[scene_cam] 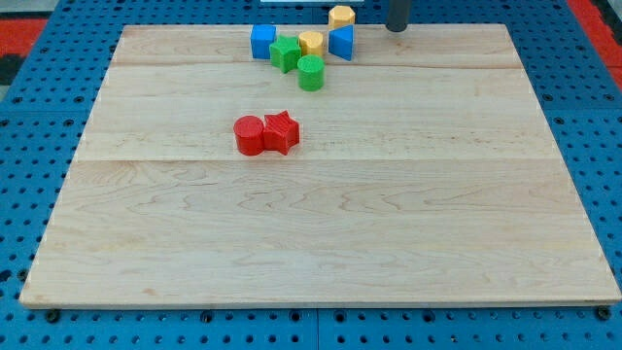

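The near half of the wooden tabletop (321, 243) carries nothing but bare grain. Midway up, the red cylinder (250, 135) and red star (282, 131) sit touching. Beyond them, near the view's top, a cluster: green cylinder (311, 73), green star (285, 53), blue cube (262, 41), yellow heart (311, 43), blue triangular block (341, 42), and furthest, a yellow hexagon (341, 16). My tip (397, 28) stands at the top edge, just right of the blue triangular block and yellow hexagon, touching neither. There is no hand to close, only a bare rod. The cluster is tight; a nudge to one block would likely scatter its neighbours.
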